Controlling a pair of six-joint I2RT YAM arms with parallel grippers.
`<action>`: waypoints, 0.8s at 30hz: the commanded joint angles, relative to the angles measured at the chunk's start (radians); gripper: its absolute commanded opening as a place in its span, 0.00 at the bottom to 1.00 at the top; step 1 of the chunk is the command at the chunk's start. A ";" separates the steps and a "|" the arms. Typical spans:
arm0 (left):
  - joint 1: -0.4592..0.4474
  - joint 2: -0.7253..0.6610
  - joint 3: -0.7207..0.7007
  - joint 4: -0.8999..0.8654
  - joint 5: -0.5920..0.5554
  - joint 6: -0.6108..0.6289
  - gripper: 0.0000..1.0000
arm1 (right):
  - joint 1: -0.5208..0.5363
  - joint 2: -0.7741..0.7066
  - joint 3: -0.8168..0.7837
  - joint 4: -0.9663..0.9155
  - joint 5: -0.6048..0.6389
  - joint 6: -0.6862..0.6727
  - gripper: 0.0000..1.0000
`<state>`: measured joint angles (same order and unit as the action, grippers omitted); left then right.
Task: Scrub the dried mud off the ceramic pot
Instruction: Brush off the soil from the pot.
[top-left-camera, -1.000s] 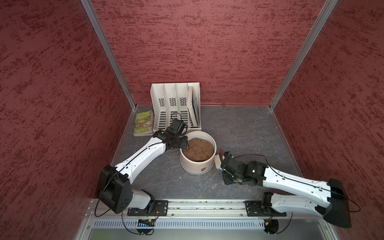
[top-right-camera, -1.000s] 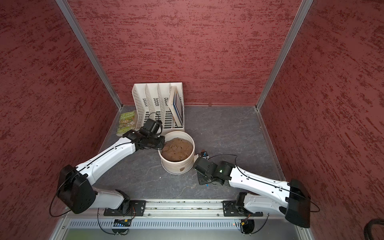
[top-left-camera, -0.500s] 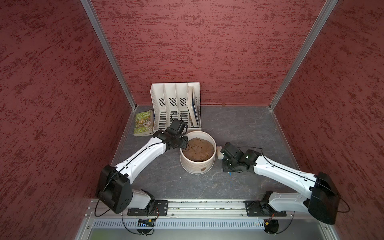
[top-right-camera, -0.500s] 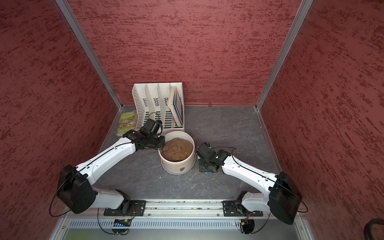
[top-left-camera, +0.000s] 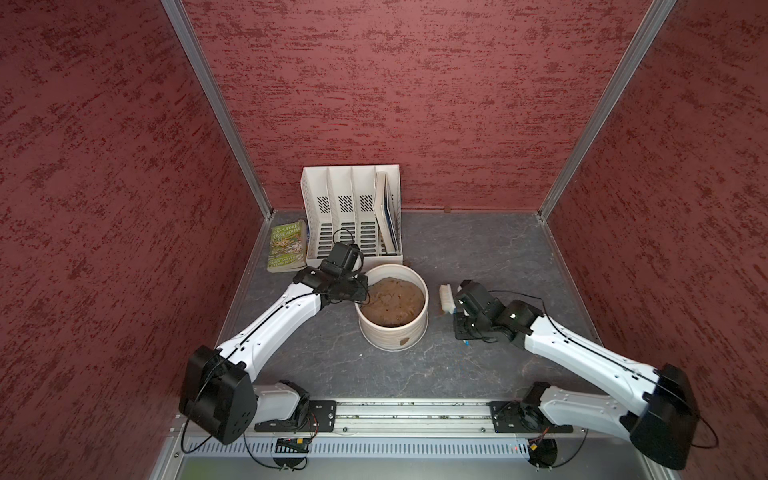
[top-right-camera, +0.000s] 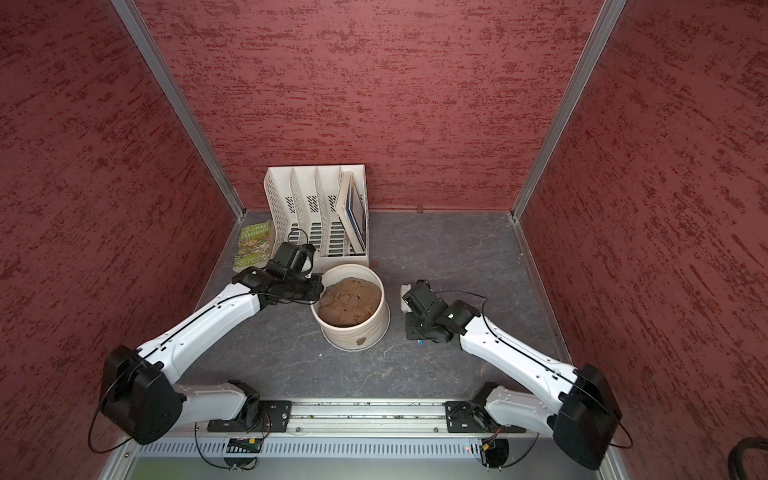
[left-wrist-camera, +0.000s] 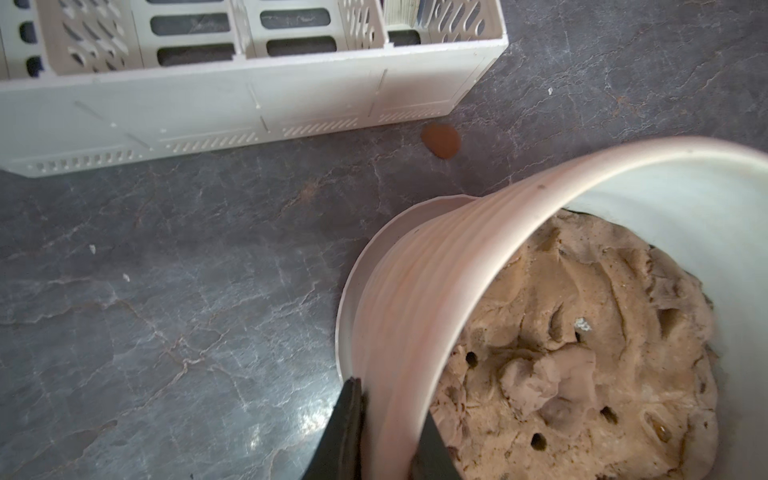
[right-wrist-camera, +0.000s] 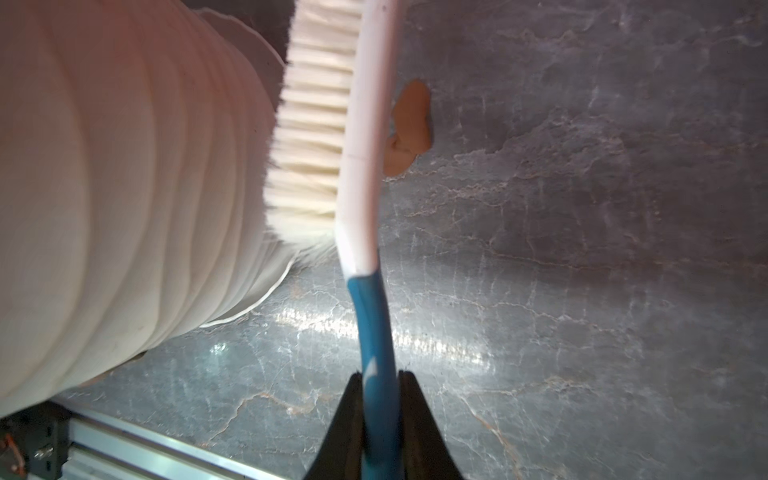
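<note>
Three red textured walls (top-left-camera: 395, 83) around one grey slate-look table (top-left-camera: 478, 257). Two white-and-black arms (top-left-camera: 274, 324) reaching in from a front rail.

Against the rear wall, one white slotted file organiser (top-left-camera: 349, 208): four compartments, with thin flat volumes leaning in the end one farthest from the side wall, their number unclear. Just in front of it, near the table's middle, one ceramic pot (top-left-camera: 392, 336): cream, ridged, upright, filled with a lumpy brown soil mound (top-left-camera: 392, 301).

Flat beside the organiser, by the side wall, one green paperback (top-left-camera: 287, 245). "STOREY TREEHOUSE" legible on its cover in both top views, the number before it too small to read.

Pinched together on the pot's rim: left gripper (left-wrist-camera: 388, 409), one finger outside the wall, one inside above the soil. Plain only from the left wrist, hidden under the arm's own camera in the top views.

Clamped tight on the blue handle of one brush (right-wrist-camera: 359, 166): right gripper (right-wrist-camera: 380, 378). White head, cream bristles turned toward the pot's outer wall. Bristle tips at or just off the ridges from the right wrist, contact not certain. In both top views, head just beside the pot, opposite the left arm.

Low on the pot wall facing the rail, one small brown patch of dried mud (top-left-camera: 404, 341), shown in both top views and neither wrist view. On the table, a first loose flake (left-wrist-camera: 440, 140) off the organiser's corner, and a second loose flake (right-wrist-camera: 409, 124) behind the brush head.
</note>
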<state>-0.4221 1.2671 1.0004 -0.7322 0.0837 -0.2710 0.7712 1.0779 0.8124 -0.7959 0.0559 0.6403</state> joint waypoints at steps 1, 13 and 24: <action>0.048 -0.086 -0.042 -0.028 0.196 -0.035 0.00 | 0.017 -0.132 -0.058 -0.001 -0.040 0.042 0.00; 0.060 -0.092 -0.039 0.067 0.179 -0.148 0.45 | 0.069 -0.326 -0.133 -0.057 -0.033 0.113 0.00; 0.051 0.068 0.055 0.204 0.208 -0.113 0.53 | 0.103 -0.268 -0.156 0.028 -0.054 0.122 0.00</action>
<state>-0.3634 1.3098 1.0176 -0.6003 0.2550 -0.3920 0.8581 0.8066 0.6651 -0.8196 0.0147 0.7498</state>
